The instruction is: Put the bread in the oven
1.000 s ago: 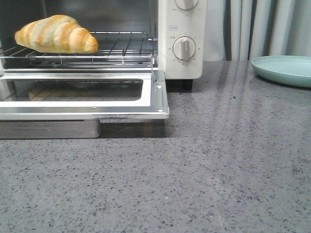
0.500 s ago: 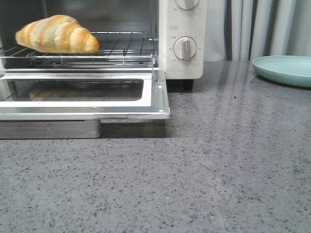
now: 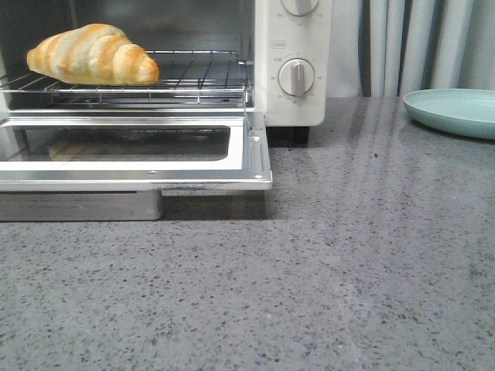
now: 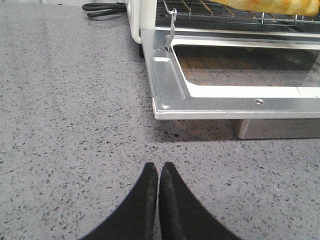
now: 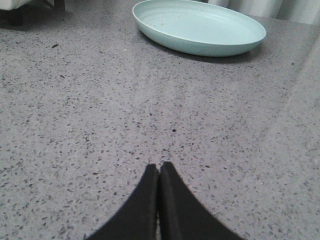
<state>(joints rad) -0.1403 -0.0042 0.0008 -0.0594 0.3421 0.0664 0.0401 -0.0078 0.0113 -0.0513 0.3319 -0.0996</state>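
Observation:
The bread (image 3: 94, 54), a golden-orange croissant with pale bands, lies on the wire rack (image 3: 193, 73) inside the cream-white oven (image 3: 294, 62). The oven door (image 3: 255, 158) hangs open and level. In the left wrist view the bread's underside (image 4: 265, 5) shows at the top edge above the door (image 4: 170, 95). My left gripper (image 4: 158, 166) is shut and empty over the counter, short of the door's corner. My right gripper (image 5: 159, 165) is shut and empty over the counter, well short of the teal plate (image 5: 200, 25). Neither gripper shows in the front view.
The teal plate (image 3: 452, 110) sits at the back right, empty. A metal tray (image 3: 77, 205) lies under the open door. A black cable (image 4: 102, 7) lies beside the oven. Grey curtains (image 3: 410, 46) hang behind the speckled grey counter (image 3: 348, 270).
The front view has shifted slightly, so oven, bread and plate sit a few pixels further right. Nothing in the scene has moved relative to anything else.

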